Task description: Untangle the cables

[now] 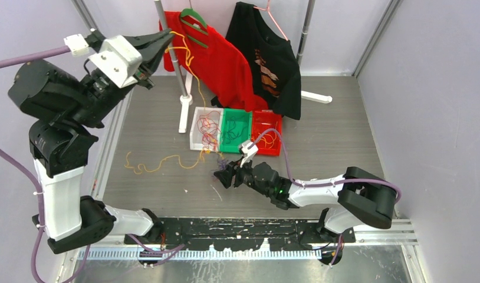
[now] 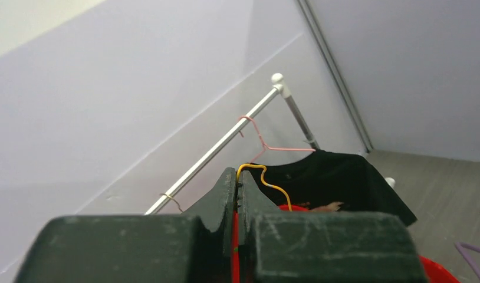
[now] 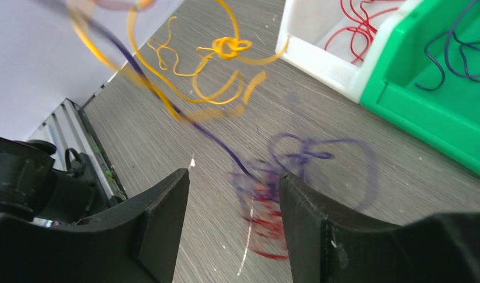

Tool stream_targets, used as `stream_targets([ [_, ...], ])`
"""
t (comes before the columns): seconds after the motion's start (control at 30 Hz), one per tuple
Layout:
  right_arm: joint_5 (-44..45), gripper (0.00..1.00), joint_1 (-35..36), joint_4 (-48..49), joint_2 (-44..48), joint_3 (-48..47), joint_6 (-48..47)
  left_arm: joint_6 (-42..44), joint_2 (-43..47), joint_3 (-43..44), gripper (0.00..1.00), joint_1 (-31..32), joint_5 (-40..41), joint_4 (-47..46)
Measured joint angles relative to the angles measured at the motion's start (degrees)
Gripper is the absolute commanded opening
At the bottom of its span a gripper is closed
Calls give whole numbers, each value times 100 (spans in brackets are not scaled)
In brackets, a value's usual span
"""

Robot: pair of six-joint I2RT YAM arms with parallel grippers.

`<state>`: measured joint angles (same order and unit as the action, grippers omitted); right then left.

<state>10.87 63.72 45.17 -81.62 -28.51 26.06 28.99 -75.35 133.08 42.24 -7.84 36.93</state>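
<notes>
Left wrist view shows the left gripper [image 2: 236,177] high above the table. Its jaws are pressed fully together on a yellow cable [image 2: 265,180], which comes out of the tips in a curl. A thin red line shows in the slit between the fingers [image 2: 224,197], but I cannot tell if it is a cable or the cloth behind. Behind the gripper stands a clothes rack [image 2: 226,144] with a black shirt [image 2: 344,183].

In the top external view this arm is raised at the far left, and the gripper points toward the rack and a red shirt [image 1: 226,71]. Lower, on the table [image 1: 332,141], a long yellow strand [image 1: 158,164] lies in loose curls, left of the bins.

Near the middle three bins stand touching in a row. The white bin [image 3: 320,56] holds red cables [image 3: 358,23], the green bin [image 3: 414,100] holds dark purple cables [image 3: 456,53], and the red bin [image 1: 267,151] holds thin yellow cables [image 1: 270,140].

Just in front of the white and green bins the right gripper [image 3: 233,175] hangs low over the table. Its jaws stand wide apart and grip nothing that I can see. Between them, close to the right finger, there is a blurred tangle [image 3: 267,194] of purple and red cables; I cannot tell if it touches the finger. One purple cable [image 3: 196,124] rises from the tangle to the upper left, and it crosses yellow loops [image 3: 229,46] with a small knot.
</notes>
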Motion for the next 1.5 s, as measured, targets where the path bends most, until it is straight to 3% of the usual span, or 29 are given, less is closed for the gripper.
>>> stream_targets([
  [0.2, 216, 54, 74, 20, 186, 424, 22, 195, 146, -61, 0, 0, 173, -509],
  [0.37, 415, 40, 116, 0, 568, 828, 85, 304, 238, -24, 0, 0, 203, -625],
  [0.5, 590, 63, 149, -131, 855, 1045, 127, 302, 310, 85, 0, 0, 199, -636],
  [0.63, 658, 72, 326, -573, 1268, 942, -52, 286, 450, 7, 0, 0, 136, -627],
  [0.87, 457, 72, 623, -1032, 1377, -439, -660, 219, 678, -378, 0, 0, 2, -584],
  [1.1, 385, 71, 629, -1010, 566, -1480, -1003, 136, 658, -378, 0, 0, -105, -579],
  [1.3, 404, 50, 629, -1143, -380, -1860, -1095, 96, 647, -380, 0, 0, -186, -581],
  [1.43, 446, 27, 629, -1235, -549, -1961, -1084, 96, 649, -380, 0, 0, -229, -581],
  [1.5, 476, 24, 629, -1222, -549, -1956, -1054, 101, 647, -380, 0, 0, -238, -581],
])
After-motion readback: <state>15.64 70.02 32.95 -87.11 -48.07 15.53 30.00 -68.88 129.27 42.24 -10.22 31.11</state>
